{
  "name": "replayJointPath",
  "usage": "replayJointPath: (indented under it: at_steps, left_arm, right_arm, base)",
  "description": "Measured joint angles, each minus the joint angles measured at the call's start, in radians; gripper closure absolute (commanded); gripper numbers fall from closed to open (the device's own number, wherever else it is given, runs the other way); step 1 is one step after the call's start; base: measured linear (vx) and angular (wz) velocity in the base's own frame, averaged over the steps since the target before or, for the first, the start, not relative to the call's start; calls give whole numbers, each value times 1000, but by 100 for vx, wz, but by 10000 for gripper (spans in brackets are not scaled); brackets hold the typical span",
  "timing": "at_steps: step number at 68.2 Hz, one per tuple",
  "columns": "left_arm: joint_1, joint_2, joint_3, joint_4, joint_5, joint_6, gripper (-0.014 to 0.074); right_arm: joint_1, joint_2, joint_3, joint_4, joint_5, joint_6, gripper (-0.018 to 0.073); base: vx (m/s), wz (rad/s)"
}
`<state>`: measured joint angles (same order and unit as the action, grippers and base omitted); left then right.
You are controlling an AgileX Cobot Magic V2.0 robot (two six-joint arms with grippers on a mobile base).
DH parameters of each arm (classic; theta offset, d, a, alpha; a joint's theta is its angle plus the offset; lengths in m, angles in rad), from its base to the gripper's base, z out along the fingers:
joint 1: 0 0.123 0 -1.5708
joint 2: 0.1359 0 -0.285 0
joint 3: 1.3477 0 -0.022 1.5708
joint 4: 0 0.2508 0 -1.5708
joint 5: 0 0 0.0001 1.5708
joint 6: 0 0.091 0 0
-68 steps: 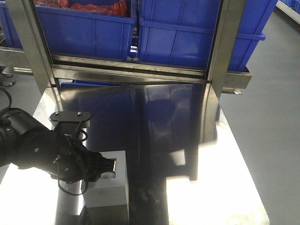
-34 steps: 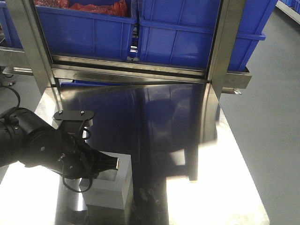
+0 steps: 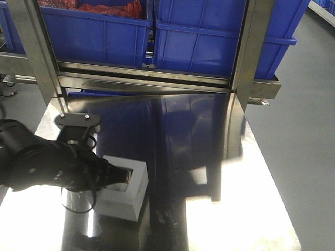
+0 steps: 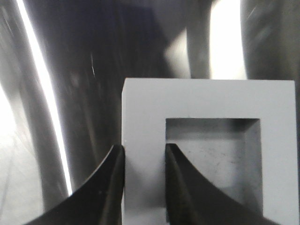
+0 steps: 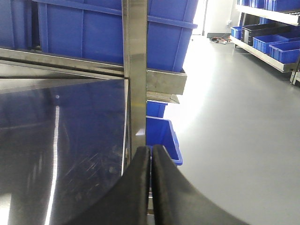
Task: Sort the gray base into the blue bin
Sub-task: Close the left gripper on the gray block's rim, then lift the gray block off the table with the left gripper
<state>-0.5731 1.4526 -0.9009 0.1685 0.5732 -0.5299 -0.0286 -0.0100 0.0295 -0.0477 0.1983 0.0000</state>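
The gray base (image 3: 131, 201) is a light gray cube with a square recess in its top face, at the front left of the steel table (image 3: 209, 157). My left gripper (image 3: 123, 178) is shut on one wall of it. In the left wrist view one finger sits outside the gray base (image 4: 206, 98) and the other inside the recess, with my left gripper (image 4: 143, 150) pinching that wall. A blue bin (image 3: 220, 42) stands on the rack behind the table. My right gripper (image 5: 151, 149) is shut with nothing in it, near the table's right edge.
A second blue bin (image 3: 94, 31) holding red material sits on the rack's left side. Steel uprights (image 3: 248, 47) frame the rack. A smaller blue bin (image 5: 164, 140) stands on the floor right of the table. More bins line shelves (image 5: 272, 42) far right.
My left arm has risen and shifted slightly toward the rack, carrying the gray base with it. The block now sits higher and a little tilted. The right arm shows no earlier view.
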Motion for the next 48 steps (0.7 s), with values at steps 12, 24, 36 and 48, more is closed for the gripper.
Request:
replayJointPath:
  at_steps: [12,24,36,48]
  left_arm:
    - [0,-154,111,47,-89,0,603]
    - [0,-365,255,65,-186,0,603]
    - [0,-621,405,68,-275,0,603]
    - [0,-881,532,68,-301,0,603]
  right_arm:
    - [0,0,0,0,0,0,564]
    - [0,0,0,0,0,0,564]
    - [0,0,0,0,0,0,564]
    - [0,0,0,0,0,0,564]
  base:
    - [0,0]
    - [0,0]
    - [0,0]
    - [0,0]
